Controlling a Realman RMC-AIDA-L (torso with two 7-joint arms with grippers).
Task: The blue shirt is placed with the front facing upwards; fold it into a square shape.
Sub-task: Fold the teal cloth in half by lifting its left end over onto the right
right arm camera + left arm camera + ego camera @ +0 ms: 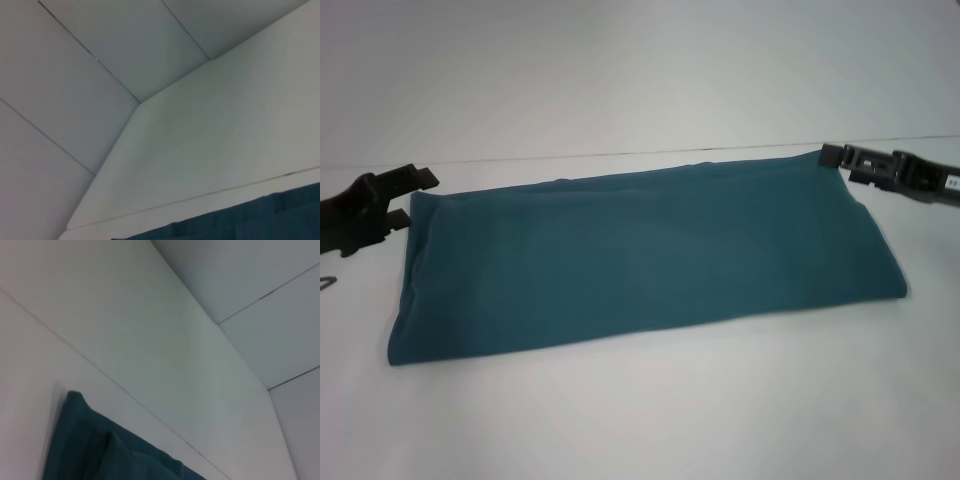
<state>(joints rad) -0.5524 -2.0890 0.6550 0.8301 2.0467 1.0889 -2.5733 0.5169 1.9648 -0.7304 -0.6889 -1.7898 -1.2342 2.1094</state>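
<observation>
Teal-blue shirt [640, 260] folded into a long band across the white table [640, 420].
Left gripper [402, 200] at its far left corner, right gripper [842, 160] at its far right corner; both jaws open.

One blue shirt [640, 262], two end effectors: left [408, 198], right [840, 160]

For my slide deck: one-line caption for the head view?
Blue shirt folded into a long band on the table, left gripper and right gripper at its far corners.
</observation>
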